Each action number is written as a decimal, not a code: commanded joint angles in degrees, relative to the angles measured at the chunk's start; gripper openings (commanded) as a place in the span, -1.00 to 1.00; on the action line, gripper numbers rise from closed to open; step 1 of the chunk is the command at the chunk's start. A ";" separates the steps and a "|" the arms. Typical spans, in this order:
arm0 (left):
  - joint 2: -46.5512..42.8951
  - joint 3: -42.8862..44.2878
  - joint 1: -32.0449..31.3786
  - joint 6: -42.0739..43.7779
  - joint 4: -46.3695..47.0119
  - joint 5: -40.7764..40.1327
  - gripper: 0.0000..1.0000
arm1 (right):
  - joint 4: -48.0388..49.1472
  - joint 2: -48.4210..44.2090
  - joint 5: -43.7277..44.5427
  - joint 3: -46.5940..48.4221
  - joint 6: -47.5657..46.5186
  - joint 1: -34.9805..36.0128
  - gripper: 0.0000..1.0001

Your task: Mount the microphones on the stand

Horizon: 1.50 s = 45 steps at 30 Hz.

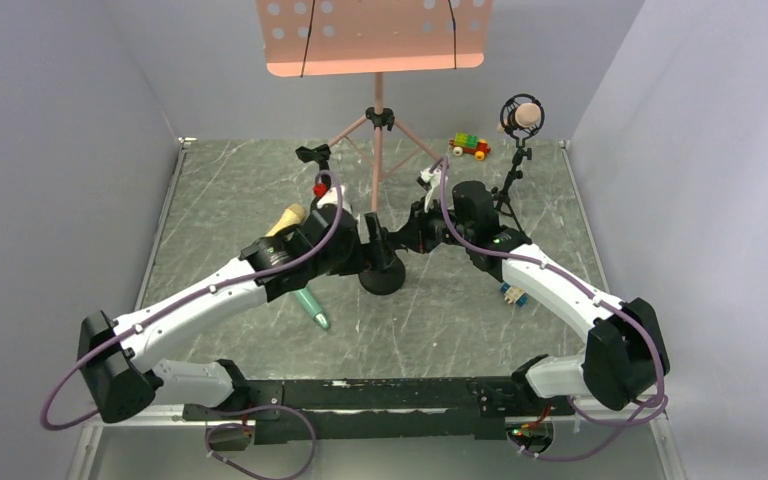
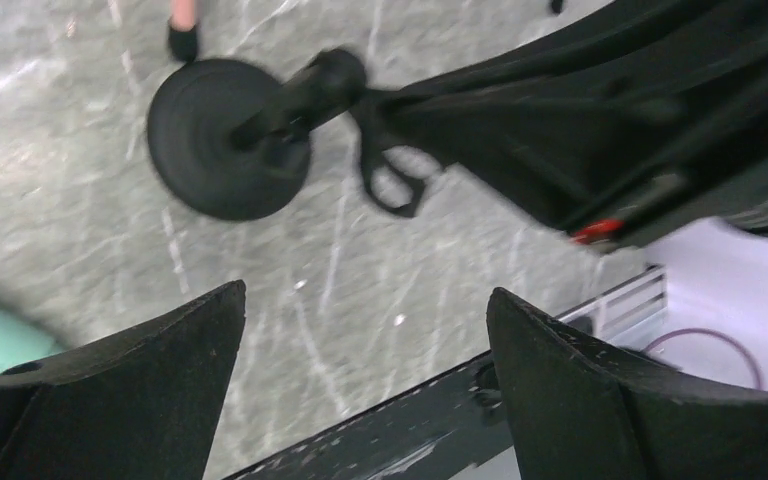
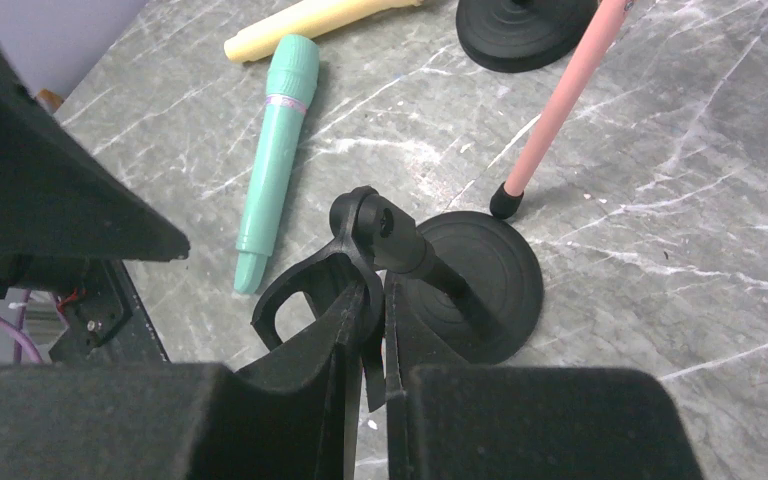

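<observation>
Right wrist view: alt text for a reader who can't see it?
The right claw is shut on the clip of a black round-based stand. Beyond it on the grey table lie a teal microphone and a pale yellow microphone, near a pink tripod leg.

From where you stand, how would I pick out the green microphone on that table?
Find the tall pink music stand at the back of the table, then the black round-based stand in front of it. Just left of that base lies the green microphone, flat on the table. It is mint green, while the yellow microphone nearby is pale cream.
</observation>
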 commanded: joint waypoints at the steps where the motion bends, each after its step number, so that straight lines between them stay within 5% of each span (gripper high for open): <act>1: 3.39 9.11 -3.09 -4.97 -1.24 -8.01 0.82 | -2.32 1.53 2.44 -0.23 1.94 0.96 -0.88; 9: 13.89 18.66 -3.66 -6.75 -9.67 -13.04 0.22 | -2.07 0.89 2.41 -0.59 2.00 1.09 -0.89; 24: 20.83 19.54 -3.25 -4.71 -9.68 -12.76 -0.11 | -2.01 0.82 1.47 -0.54 2.33 1.08 -0.90; 33: 17.49 14.38 -0.10 1.39 -4.47 -12.94 -1.00 | -1.64 -0.30 0.93 -2.09 0.84 1.02 -1.00; 39: 12.11 6.94 2.97 11.44 1.92 -8.96 -1.00 | -0.55 -0.59 -1.94 -3.84 0.68 -0.22 -1.00; 45: 6.37 -2.51 9.12 18.83 14.64 5.08 -1.00 | 0.32 0.75 -4.57 -4.54 1.60 -2.53 -1.00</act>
